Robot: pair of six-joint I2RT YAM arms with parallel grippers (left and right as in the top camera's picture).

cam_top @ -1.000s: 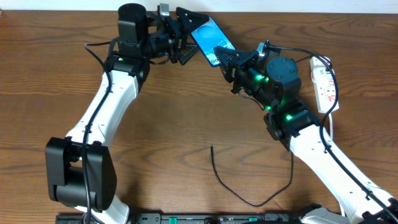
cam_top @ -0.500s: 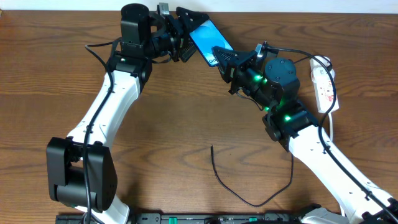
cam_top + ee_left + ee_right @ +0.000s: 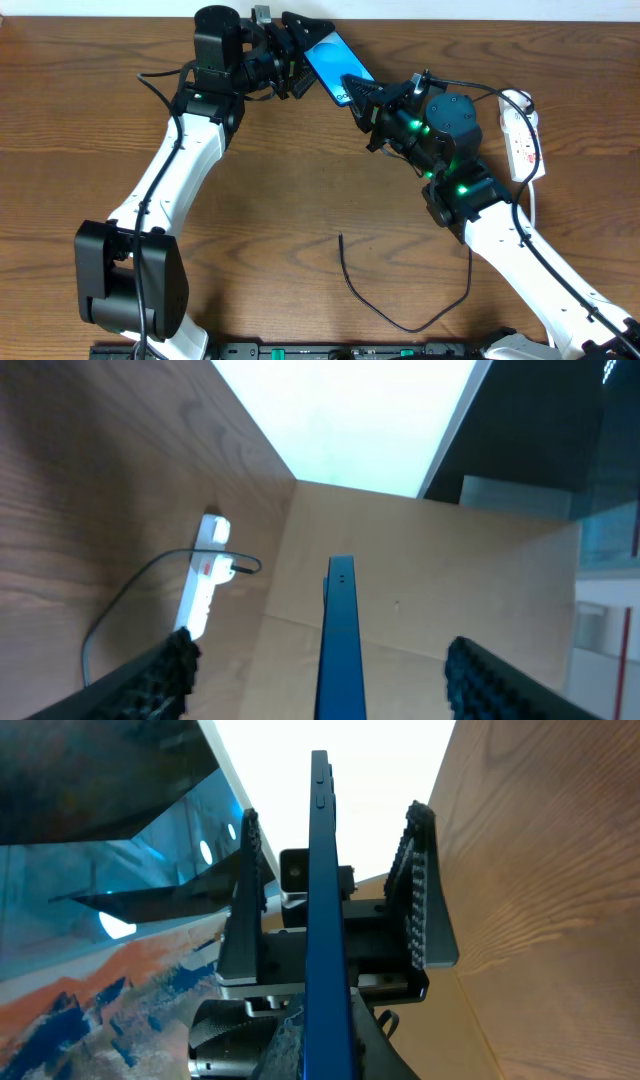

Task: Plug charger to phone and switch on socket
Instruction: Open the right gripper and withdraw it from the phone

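Note:
The phone (image 3: pixel 336 62), with its blue screen, is held off the table at the back between both grippers. My right gripper (image 3: pixel 360 97) is shut on its near end; the right wrist view shows the phone edge-on (image 3: pixel 322 890) running up from my jaws (image 3: pixel 325 1045). My left gripper (image 3: pixel 310 55) is open, with one finger on each side of the phone's far end and not touching it (image 3: pixel 338 645). The charger (image 3: pixel 400 318) lies loose on the table at the front, its tip (image 3: pixel 341 238) free. The white socket (image 3: pixel 522 130) lies at the right and also shows in the left wrist view (image 3: pixel 203 578).
A thin cable (image 3: pixel 140 595) runs off from the socket. The right arm (image 3: pixel 500 230) crosses above part of the charger. A black rail (image 3: pixel 330 351) lies along the front edge. A pale wall stands just behind the phone.
Both grippers and the phone have stayed in nearly the same place. The charger and the socket have not moved.

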